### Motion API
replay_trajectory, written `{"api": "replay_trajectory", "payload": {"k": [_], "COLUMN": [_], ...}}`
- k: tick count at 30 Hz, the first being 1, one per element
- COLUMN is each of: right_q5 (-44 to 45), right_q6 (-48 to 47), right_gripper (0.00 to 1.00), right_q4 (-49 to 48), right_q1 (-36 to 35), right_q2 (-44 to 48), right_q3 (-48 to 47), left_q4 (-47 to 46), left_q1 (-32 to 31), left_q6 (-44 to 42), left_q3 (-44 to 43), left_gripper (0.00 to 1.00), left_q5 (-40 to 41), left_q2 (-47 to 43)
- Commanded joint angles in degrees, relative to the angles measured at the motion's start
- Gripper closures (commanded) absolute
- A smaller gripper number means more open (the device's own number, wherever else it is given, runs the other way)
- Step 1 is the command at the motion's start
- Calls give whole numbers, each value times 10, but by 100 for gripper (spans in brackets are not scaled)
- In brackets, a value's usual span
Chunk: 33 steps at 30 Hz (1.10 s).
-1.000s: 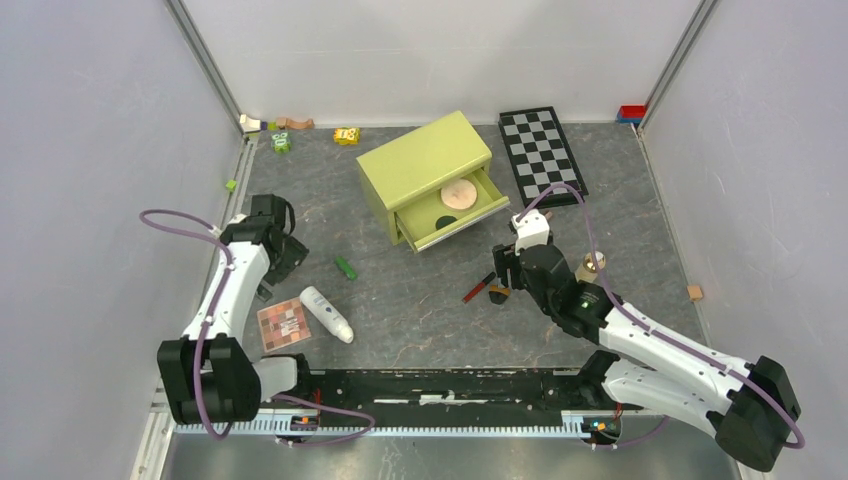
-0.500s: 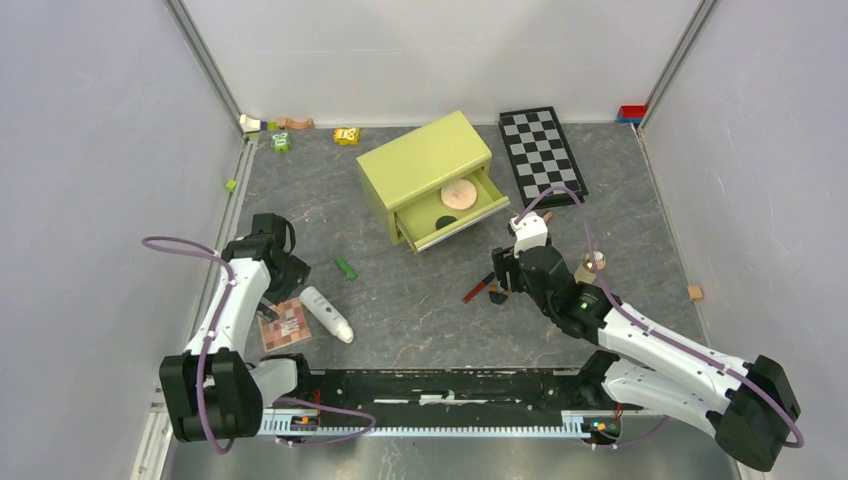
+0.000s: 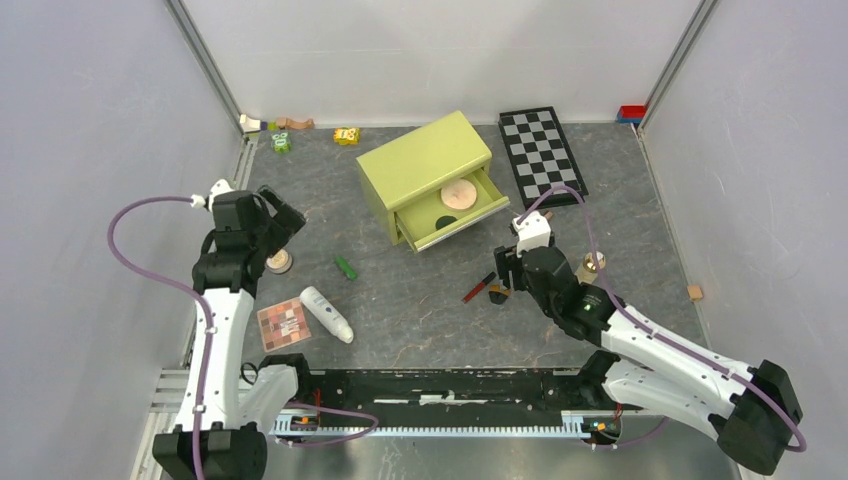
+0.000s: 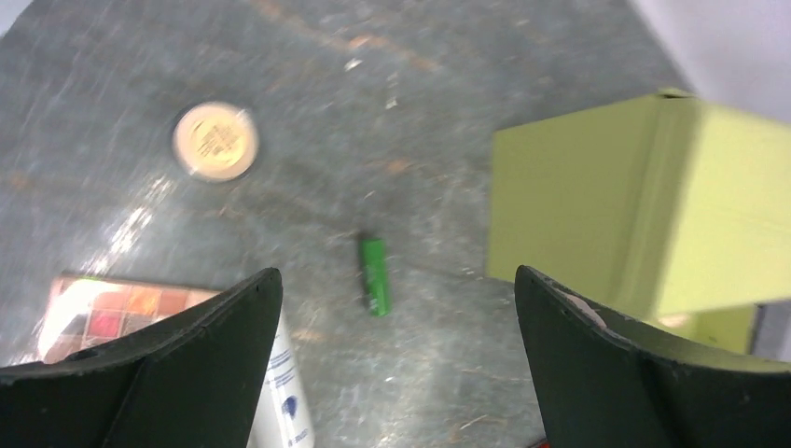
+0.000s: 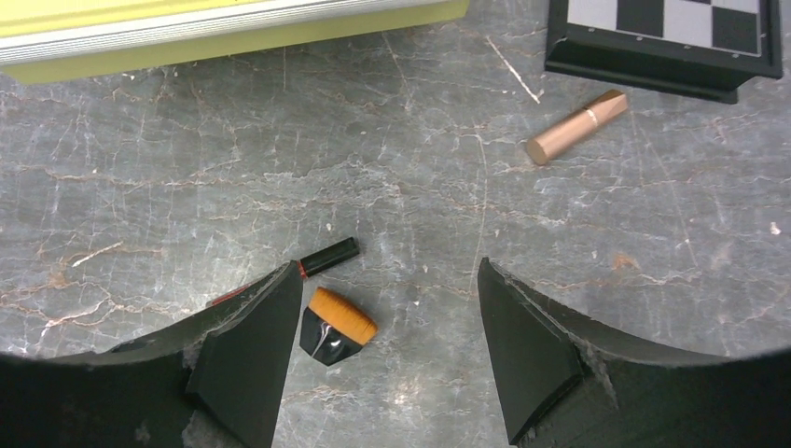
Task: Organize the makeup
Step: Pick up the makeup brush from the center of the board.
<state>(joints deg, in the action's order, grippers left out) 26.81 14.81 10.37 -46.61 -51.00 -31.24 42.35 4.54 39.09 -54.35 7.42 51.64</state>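
Note:
The makeup lies scattered on the grey table. Near my open left gripper (image 3: pixel 278 225) (image 4: pixel 395 275), which hangs above them, are a tan jar (image 3: pixel 279 262) (image 4: pixel 215 141), a green stick (image 3: pixel 346 268) (image 4: pixel 375 274), a white tube (image 3: pixel 327 313) (image 4: pixel 284 392) and a square palette (image 3: pixel 284 325) (image 4: pixel 103 313). A peach compact (image 3: pixel 459 193) and a dark green disc (image 3: pixel 447 221) sit in the open drawer (image 3: pixel 487 205). My right gripper (image 3: pixel 503 275) (image 5: pixel 389 271) is open and empty, low over a red stick (image 3: pixel 478 288) (image 5: pixel 328 257) and an orange-topped black brush (image 5: pixel 336 327). A beige bottle (image 3: pixel 592 265) stands to the right.
The green cabinet (image 3: pixel 425 165) (image 4: pixel 634 215) stands mid-table. Behind the right gripper lie a checkerboard (image 3: pixel 543 155) (image 5: pixel 667 37) and a rose-gold tube (image 5: pixel 575 127). Small toy blocks (image 3: pixel 346 135) sit along the back wall, and one block (image 3: pixel 694 292) at the right.
My left arm has risen and swung back from over the palette, uncovering the tan jar. The right arm has hardly moved.

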Motion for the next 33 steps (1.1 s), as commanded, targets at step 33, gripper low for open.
{"api": "replay_trajectory", "payload": {"k": [33], "right_q5": [88], "right_q6": [58], "right_gripper": [24], "right_q4": [67], "right_q1": [8], "right_q2": [-159], "right_q3": [-200], "left_q4": [-94], "left_q1": [-183], "left_q6": [-187], "left_q3": [-93], "left_gripper": [0], "left_q5": [-55], "left_q2": [140]}}
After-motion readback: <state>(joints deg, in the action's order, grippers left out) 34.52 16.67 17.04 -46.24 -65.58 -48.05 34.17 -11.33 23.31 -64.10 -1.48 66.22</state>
